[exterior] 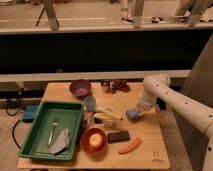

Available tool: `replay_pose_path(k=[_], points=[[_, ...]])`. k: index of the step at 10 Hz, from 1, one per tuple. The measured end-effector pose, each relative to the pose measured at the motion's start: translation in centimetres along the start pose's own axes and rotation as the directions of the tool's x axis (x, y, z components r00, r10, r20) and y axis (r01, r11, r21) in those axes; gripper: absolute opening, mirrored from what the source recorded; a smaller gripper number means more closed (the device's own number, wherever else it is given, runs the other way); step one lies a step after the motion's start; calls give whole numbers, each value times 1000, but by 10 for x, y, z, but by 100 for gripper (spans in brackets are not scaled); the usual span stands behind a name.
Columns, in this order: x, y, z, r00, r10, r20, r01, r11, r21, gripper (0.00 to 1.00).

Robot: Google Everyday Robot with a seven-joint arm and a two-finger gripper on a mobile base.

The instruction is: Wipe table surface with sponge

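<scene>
One arm [167, 95] is reaching in from the right: its gripper [136, 112] is bearing down at the right-centre of the tabletop [150, 142], fingers clasping the sponge [131, 114], which is lying directly beneath them against the wood, with bare surface stretching toward the near edge.

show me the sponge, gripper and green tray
sponge [131, 115], camera view, its blue left end
gripper [136, 110], camera view, its tip, right at the sponge
tray [60, 103], camera view, its far rim

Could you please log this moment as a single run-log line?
task: wipe | gripper: at sponge | sponge: on table surface, right of centre
</scene>
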Motion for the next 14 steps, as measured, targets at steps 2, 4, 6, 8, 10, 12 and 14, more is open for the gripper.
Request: replay_pose_path(k=[2, 4, 6, 8, 10, 12, 14], points=[[9, 0, 0, 999, 39, 0, -39, 999, 16, 0], [19, -5, -1, 997, 71, 6, -72, 997, 42, 0], [29, -9, -4, 996, 92, 10, -93, 994, 66, 0], [30, -21, -4, 997, 81, 14, -82, 992, 95, 0], [28, -37, -4, 998, 65, 14, -66, 990, 128, 0], [27, -51, -3, 998, 57, 8, -58, 987, 150, 0], [17, -70, 2, 999, 36, 3, -36, 986, 164, 0]])
